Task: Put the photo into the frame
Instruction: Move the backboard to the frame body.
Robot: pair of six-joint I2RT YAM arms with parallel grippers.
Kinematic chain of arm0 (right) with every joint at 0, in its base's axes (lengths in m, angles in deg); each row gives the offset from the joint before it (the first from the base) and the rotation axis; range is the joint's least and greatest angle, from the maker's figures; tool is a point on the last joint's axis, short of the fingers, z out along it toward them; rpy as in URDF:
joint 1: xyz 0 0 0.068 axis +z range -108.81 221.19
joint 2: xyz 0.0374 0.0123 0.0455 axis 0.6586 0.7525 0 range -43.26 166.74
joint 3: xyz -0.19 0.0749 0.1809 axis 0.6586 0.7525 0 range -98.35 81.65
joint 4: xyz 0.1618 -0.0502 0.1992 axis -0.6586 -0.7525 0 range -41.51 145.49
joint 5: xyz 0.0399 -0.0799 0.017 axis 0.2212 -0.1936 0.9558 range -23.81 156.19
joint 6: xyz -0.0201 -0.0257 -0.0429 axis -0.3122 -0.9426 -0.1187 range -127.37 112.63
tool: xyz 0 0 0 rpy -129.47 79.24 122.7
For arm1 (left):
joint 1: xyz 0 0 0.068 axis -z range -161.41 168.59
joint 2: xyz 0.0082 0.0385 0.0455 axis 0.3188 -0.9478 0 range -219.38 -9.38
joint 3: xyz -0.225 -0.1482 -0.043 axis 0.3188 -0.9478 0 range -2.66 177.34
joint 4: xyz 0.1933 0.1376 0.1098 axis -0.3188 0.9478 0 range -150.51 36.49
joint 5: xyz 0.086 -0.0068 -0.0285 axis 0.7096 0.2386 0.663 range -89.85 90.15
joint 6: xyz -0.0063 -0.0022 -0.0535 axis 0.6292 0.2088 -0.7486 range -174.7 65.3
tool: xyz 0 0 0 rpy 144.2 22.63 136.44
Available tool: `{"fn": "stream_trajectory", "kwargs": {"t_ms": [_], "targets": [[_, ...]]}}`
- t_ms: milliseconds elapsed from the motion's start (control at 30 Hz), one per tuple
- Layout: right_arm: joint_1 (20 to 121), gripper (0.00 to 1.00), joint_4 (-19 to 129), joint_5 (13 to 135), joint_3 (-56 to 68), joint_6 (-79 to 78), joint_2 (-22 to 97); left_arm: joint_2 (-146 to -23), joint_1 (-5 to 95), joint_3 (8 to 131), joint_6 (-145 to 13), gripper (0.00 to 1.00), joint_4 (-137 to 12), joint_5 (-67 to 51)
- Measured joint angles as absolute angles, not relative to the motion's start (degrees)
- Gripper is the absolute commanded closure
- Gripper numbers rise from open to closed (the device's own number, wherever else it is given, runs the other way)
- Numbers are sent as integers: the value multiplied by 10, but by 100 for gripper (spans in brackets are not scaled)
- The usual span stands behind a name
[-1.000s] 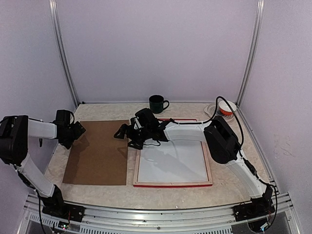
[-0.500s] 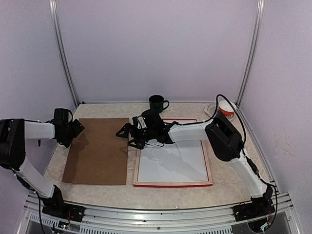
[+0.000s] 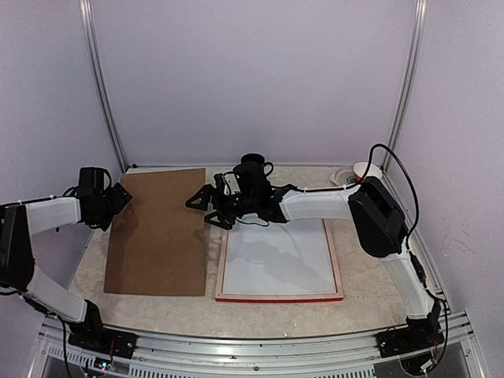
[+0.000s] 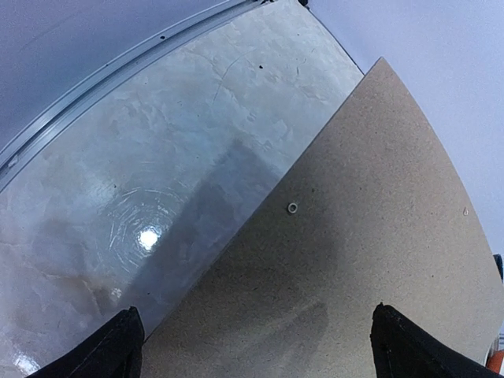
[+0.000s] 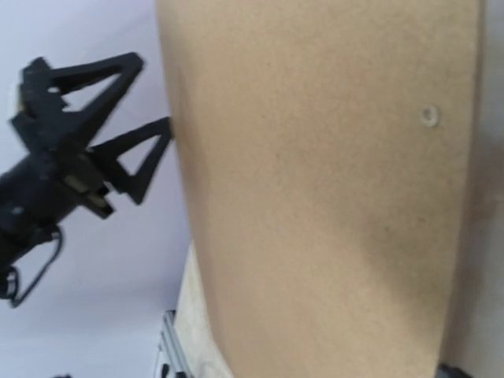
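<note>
Your left pincer (image 3: pixel 120 199), wide, sits at 9 o'clock of the backing board (image 3: pixel 157 236); right pincer (image 3: pixel 201 209), wide, at 3 o'clock

I see the board (image 3: pixel 157 236) as matt brown pressed fibre, finely grainy, with 2 small metal rivets (image 4: pixel 292 208). The counter (image 4: pixel 157 150) is glossy and marbled like stone, with a bright glare spot. The frame (image 3: pixel 336 264) shows pale bare wood and a red painted edge. The photo (image 3: pixel 276 264) is smooth white paper.
</note>
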State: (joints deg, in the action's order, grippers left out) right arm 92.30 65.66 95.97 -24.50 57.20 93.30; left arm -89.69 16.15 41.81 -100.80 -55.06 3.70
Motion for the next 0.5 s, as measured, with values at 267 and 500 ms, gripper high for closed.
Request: {"fn": "stream_trajectory", "kwargs": {"t_ms": [267, 500], "targets": [[923, 1, 656, 957, -192, 548, 844, -883, 183, 418, -1026, 1, -547, 25], [926, 1, 711, 962, -122, 532, 757, -876, 213, 419, -1049, 1, -546, -1]]}}
